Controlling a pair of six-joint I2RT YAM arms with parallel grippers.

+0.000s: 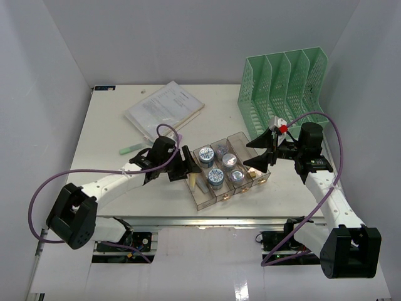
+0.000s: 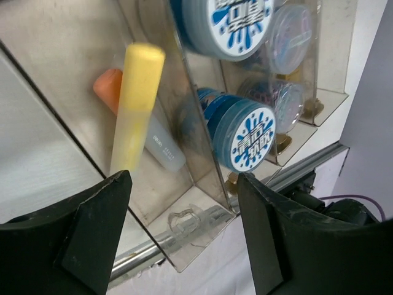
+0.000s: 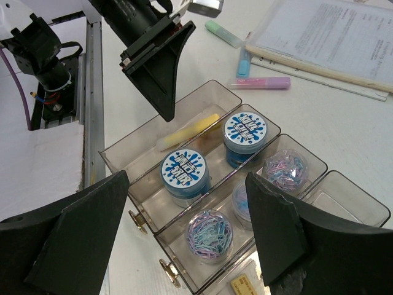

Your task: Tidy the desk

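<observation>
On the white desk [image 1: 106, 125] a clear compartment tray [image 1: 241, 139] sits near the front rail. My left gripper [image 1: 190, 166] [image 2: 184, 236] hovers open over its leftmost compartment. A yellow highlighter [image 2: 136, 104] [image 3: 187, 132], blurred, leans in that compartment, free of the fingers, beside a greyish highlighter with an orange cap. My right gripper [image 1: 250, 155] [image 3: 187, 239] stands open above the tray's right side and holds nothing.
The tray also holds two blue-lidded tubs [image 3: 184, 175] [image 3: 244, 135] and clear pots of paper clips [image 3: 210, 236]. Pink [image 3: 259, 83], blue [image 3: 244, 61] and green [image 1: 130, 149] highlighters lie loose by a stack of papers [image 1: 164, 108]. A mint-green file rack [image 1: 285, 88] stands at back right.
</observation>
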